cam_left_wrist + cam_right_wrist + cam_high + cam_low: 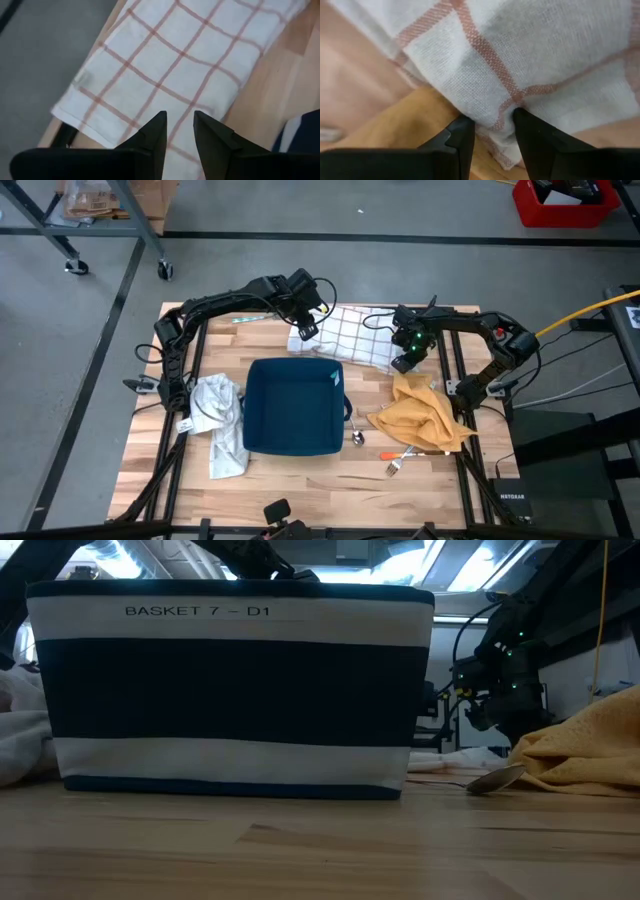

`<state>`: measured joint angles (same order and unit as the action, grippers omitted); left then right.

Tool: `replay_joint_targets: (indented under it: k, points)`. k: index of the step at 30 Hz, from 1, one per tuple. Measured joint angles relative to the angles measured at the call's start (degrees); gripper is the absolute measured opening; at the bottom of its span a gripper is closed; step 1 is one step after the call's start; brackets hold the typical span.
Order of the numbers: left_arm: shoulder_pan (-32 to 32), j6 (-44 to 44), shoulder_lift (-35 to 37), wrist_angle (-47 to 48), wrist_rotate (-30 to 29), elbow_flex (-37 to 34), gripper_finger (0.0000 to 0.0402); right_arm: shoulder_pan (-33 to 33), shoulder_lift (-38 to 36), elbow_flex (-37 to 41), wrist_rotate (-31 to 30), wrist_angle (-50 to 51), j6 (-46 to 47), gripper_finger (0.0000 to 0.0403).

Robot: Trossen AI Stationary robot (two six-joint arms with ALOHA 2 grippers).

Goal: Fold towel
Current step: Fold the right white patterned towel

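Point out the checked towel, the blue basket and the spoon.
checked towel (352, 337): high view, middle of the cloth between the two arms.
blue basket (292, 450): high view, its near rim.
spoon (357, 437): high view, its bowl, beside the basket's right wall.

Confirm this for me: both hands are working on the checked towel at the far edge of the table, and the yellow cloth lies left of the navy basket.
One thing is wrong. The high view shows the yellow cloth lying right of the navy basket, not left; a grey-white cloth lies on the left. The rest holds: the left hand and right hand are both at the checked towel by the table's far edge.
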<state>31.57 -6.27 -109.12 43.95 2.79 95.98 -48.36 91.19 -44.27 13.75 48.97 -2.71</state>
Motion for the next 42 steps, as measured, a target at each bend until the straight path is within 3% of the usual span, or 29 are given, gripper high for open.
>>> replay_joint_targets:
  k: [4,14,24,29,37,42]
  points:
    - [-0.08,1.0,-0.02,0.55,0.04,0.0,0.0088,0.02,0.09,0.13,5.82,0.18,-0.42,0.0138]
    - [-2.51,0.09,-0.02,-1.65,0.17,0.0,0.0088,0.02,0.05,-0.16,6.27,-1.75,-2.24,0.0138]
    - [-7.2,1.1,-0.02,-8.29,0.2,-0.02,0.0088,0.02,-0.46,-7.46,5.17,-1.12,-4.35,0.0138]
    - [-10.66,4.05,-0.02,-6.56,0.22,-0.02,0.0088,0.02,-1.0,-11.54,-0.24,-0.99,-5.04,0.0138]
    - [-18.54,4.84,-0.89,-10.01,0.22,-0.02,0.0088,-0.04,-1.02,-12.96,-19.23,-0.88,-5.09,0.0138]
    - [-22.27,4.82,-2.53,-11.39,-0.64,-0.02,0.0088,-0.04,-1.04,-13.0,-21.64,1.19,-5.11,0.0138]
